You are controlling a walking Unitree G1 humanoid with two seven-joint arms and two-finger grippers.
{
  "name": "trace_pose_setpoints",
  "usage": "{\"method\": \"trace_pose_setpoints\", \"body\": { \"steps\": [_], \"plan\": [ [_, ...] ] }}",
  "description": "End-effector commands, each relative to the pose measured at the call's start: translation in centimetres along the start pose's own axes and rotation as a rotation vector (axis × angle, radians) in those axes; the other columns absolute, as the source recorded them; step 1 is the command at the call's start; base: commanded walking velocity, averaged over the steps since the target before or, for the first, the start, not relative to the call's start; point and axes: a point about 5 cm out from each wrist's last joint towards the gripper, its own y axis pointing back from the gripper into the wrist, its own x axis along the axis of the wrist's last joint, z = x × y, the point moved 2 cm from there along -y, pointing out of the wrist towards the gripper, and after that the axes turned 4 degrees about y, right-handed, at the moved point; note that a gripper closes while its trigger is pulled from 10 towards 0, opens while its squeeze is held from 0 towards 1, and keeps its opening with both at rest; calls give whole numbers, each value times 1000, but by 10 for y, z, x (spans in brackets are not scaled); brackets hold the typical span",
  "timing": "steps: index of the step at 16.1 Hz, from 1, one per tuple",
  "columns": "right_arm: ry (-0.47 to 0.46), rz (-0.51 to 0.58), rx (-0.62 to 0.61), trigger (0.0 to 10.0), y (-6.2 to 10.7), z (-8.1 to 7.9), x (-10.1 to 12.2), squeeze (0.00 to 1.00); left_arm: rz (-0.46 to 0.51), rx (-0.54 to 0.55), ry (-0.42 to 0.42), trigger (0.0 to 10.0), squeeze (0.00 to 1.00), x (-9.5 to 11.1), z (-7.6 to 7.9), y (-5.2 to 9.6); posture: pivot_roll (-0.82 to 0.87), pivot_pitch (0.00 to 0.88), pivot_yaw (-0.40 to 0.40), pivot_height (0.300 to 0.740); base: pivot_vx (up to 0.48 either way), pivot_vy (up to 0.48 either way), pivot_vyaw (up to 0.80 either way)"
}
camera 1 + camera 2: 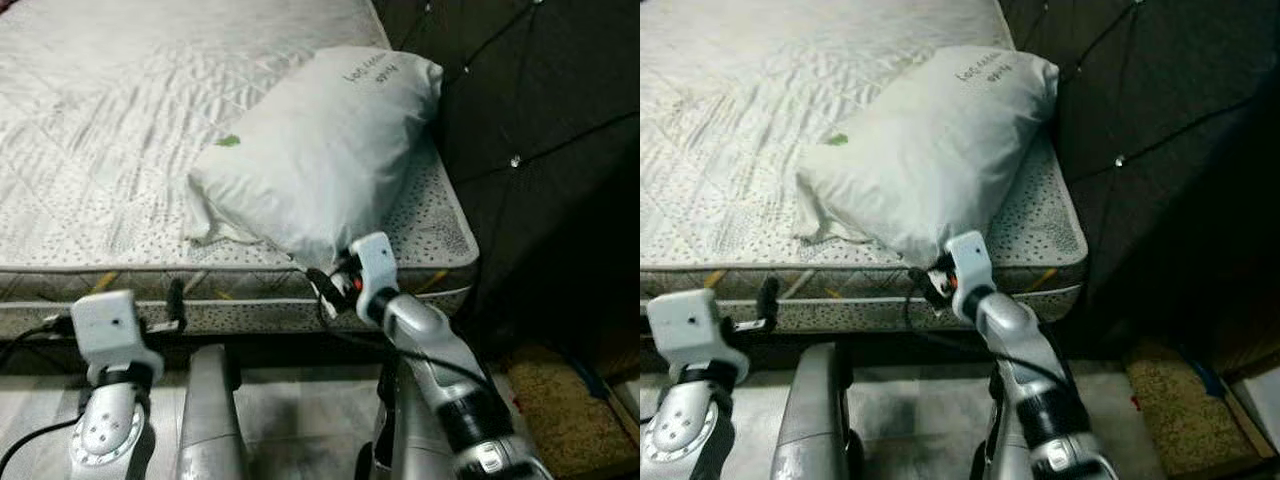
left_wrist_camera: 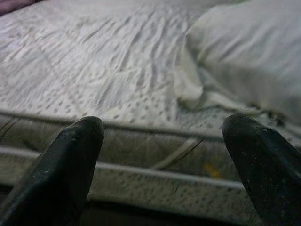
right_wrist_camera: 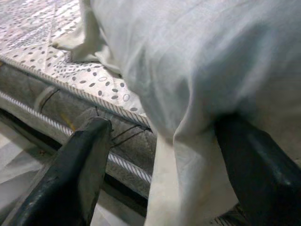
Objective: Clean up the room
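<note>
Right hand (image 3: 160, 165) open around pillow (image 1: 320, 150) corner, left hand (image 2: 162, 160) open facing mattress (image 1: 100, 150)

The pillow (image 1: 320, 150) is soft matt white cloth, creased; the mattress (image 1: 110, 120) quilted, dotted fabric; the headboard (image 1: 540, 150) dark, buttoned, tufted padding

A plump, pale grey-white fabric pillow (image 1: 320, 150) lies slanted on the quilted, dotted mattress (image 1: 110, 150), near its corner beside the dark padded headboard (image 1: 540, 130). It bears a small green mark and dark lettering. Its lower corner overhangs the mattress edge.
</note>
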Motion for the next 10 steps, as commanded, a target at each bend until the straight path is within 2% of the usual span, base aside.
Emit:
{"method": "trace_pose_setpoints", "body": {
  "steps": [1,3,6,8,9,10],
  "plan": [
    [-47,-15,-27,10000,-2,4,-1,0,10,10,-13,10000,0,5,-2,3,131,148,-56,507,0,0,0],
    [-72,-20,-60,10000,-10,5,5,0,2,14,-14,10000,0,5,-3,5,132,148,-54,507,0,0,0],
    [-138,15,-196,10000,-21,18,20,0,-8,12,-15,10000,0,3,-3,5,138,138,-47,507,0,0,0],
    [-141,22,-247,10000,-23,23,23,0,-12,9,-15,10000,0,2,-2,5,140,127,-48,507,0,0,0],
    [-191,47,-285,10000,-27,25,31,0,-12,5,-15,10000,0,2,-1,4,140,117,-46,507,0,0,0],
    [-237,74,-285,6235,-31,24,40,0,-8,0,-13,10000,0,2,1,2,141,111,-47,507,0,0,0]
  ]
}}
